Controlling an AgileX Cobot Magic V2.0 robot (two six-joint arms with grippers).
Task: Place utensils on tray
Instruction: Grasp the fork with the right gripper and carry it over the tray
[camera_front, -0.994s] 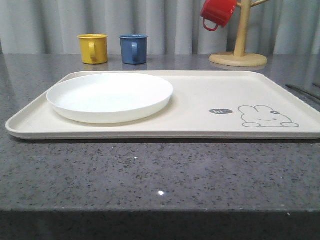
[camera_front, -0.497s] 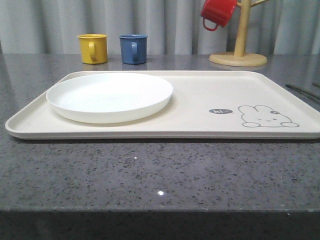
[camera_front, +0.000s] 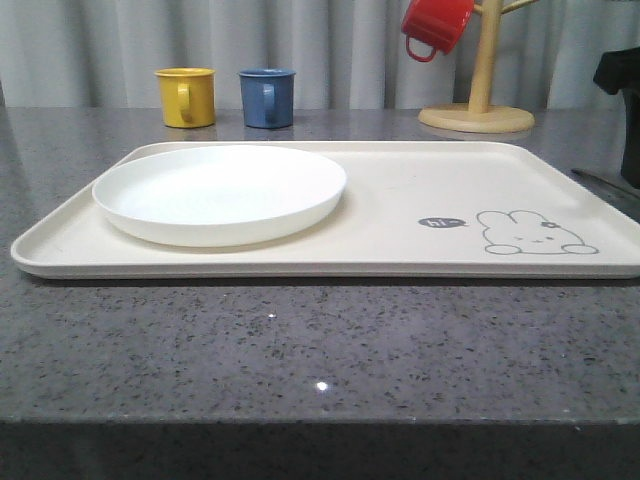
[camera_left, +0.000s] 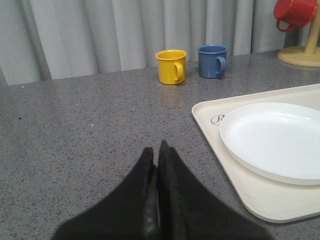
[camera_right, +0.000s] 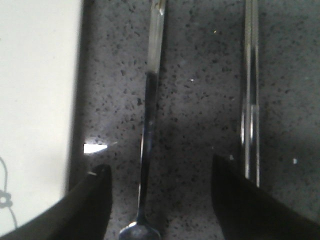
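silver spoon (camera_right: 148, 125) btwn spread fingers of right hand (camera_right: 160, 200)

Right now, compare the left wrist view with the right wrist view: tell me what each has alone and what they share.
Left wrist view alone: shut left gripper, white plate, yellow mug, blue mug, red mug on its wooden stand.
Right wrist view alone: open right gripper straddling a spoon, chopsticks beside it.
Shared: cream tray and speckled grey counter.

A yellow mug (camera_front: 186, 97) stood just left of a blue mug (camera_front: 267, 97); a red mug (camera_front: 436, 26) hung on the wooden stand (camera_front: 478, 92) farther right.
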